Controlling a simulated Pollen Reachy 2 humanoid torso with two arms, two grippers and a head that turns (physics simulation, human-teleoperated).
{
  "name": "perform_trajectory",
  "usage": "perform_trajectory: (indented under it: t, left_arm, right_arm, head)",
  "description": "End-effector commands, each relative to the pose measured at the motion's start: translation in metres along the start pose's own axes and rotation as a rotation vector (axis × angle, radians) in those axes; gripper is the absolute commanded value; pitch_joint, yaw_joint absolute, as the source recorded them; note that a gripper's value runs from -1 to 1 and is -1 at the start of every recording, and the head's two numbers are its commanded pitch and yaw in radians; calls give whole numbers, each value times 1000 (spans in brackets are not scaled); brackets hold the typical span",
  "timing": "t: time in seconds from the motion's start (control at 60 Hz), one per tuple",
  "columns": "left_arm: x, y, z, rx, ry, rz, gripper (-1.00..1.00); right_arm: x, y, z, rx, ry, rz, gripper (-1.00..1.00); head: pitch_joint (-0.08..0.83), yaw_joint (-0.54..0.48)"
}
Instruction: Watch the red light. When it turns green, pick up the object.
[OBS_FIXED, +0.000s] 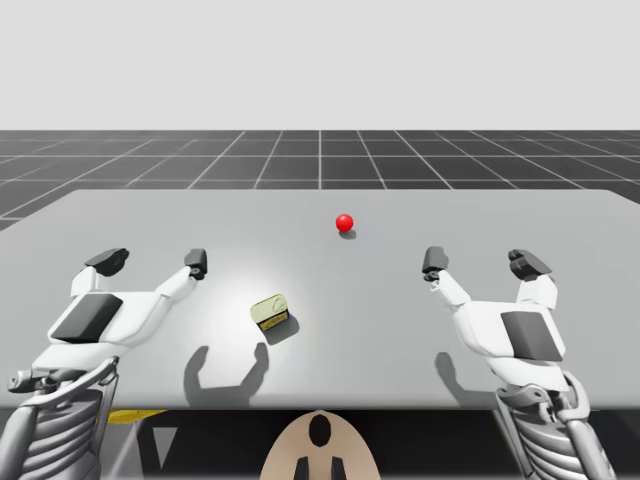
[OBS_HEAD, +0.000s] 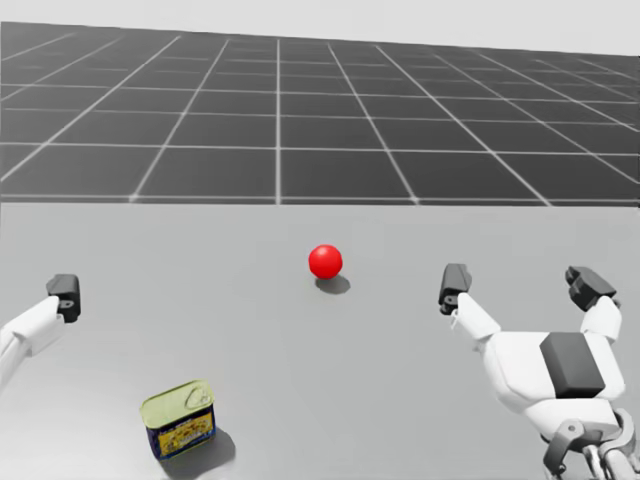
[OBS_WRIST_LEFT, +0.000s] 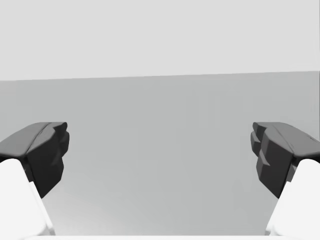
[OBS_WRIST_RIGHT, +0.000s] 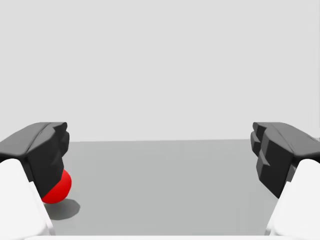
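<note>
Tbl (OBS_FIXED: 560, 230); L claw (OBS_FIXED: 152, 262), R claw (OBS_FIXED: 481, 263) wide, empty

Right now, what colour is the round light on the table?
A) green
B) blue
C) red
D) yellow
C: the light is red, and the can lies on the table with the left gripper and the right gripper both open and apart from it.

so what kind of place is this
Likely a simulated test scene, not a real room: a plain grey table on a dark grid floor that runs to the horizon, with a red ball and a small tin on top.
</note>
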Motion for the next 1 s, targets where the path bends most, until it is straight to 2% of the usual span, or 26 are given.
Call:
perform_trajectory:
  t: [0.017,1.0]
  left_arm:
    - [0,-1,0,-3,1,-4,-1000]
    - [-1,-2,1,-8,-17,-4,-1000]
  right_arm:
    - [-2,3,1,-8,2,-17,-1000]
    - [-2,4,2,-1,1,-14,-1000]
  head:
    - [403,-104]
    - [408,-97]
